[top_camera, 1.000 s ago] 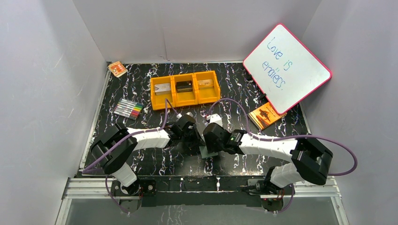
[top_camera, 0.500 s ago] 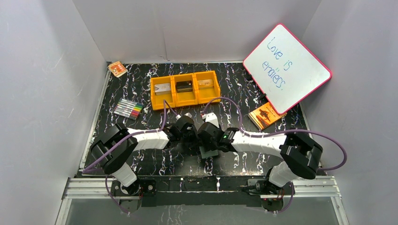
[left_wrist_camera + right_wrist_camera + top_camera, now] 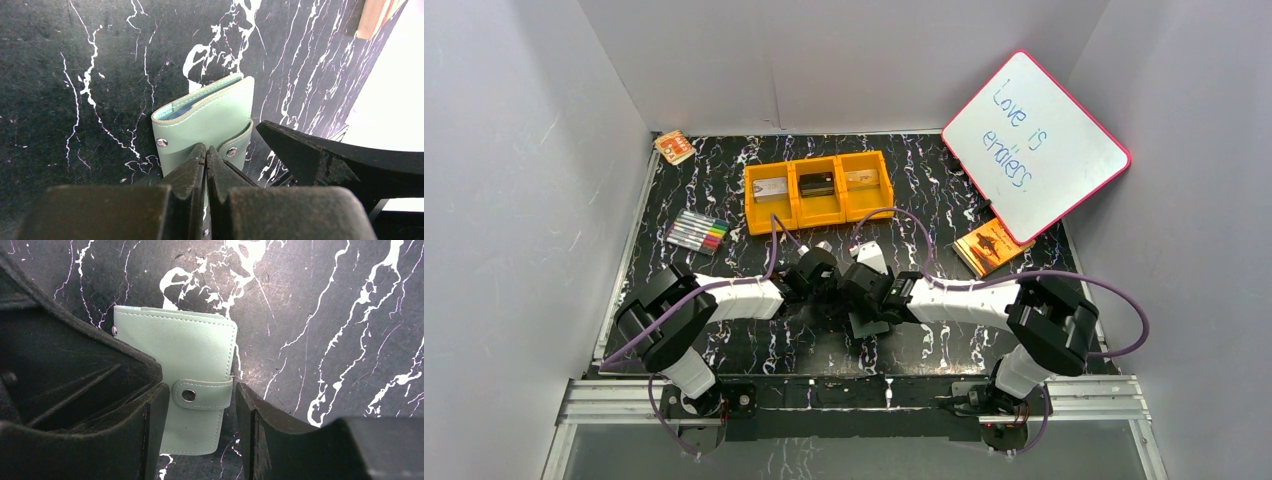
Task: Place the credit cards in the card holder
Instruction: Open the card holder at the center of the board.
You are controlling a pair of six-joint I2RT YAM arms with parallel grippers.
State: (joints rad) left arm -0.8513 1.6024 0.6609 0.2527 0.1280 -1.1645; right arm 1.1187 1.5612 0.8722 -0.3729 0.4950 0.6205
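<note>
The grey-green card holder (image 3: 205, 117) lies folded on the black marbled table with its snap tab (image 3: 202, 393) fastened; in the top view it (image 3: 864, 325) shows only partly under the arms. My left gripper (image 3: 206, 148) is shut, its tips resting on the holder's top beside the tab. My right gripper (image 3: 200, 407) is open, its two fingers either side of the tab, just above the holder. The silver-grey card (image 3: 771, 188), the black card (image 3: 815, 183) and the tan card (image 3: 858, 178) lie in the orange tray (image 3: 819, 212).
A whiteboard (image 3: 1036, 145) leans at the back right, with an orange book (image 3: 989, 246) at its foot. A set of markers (image 3: 696, 232) lies at the left. An orange patterned packet (image 3: 674, 147) sits in the back left corner. Grey walls enclose the table.
My right arm has shifted slightly left, keeping its open gripper over the card holder next to my left gripper. The left arm and the holder have hardly moved.
</note>
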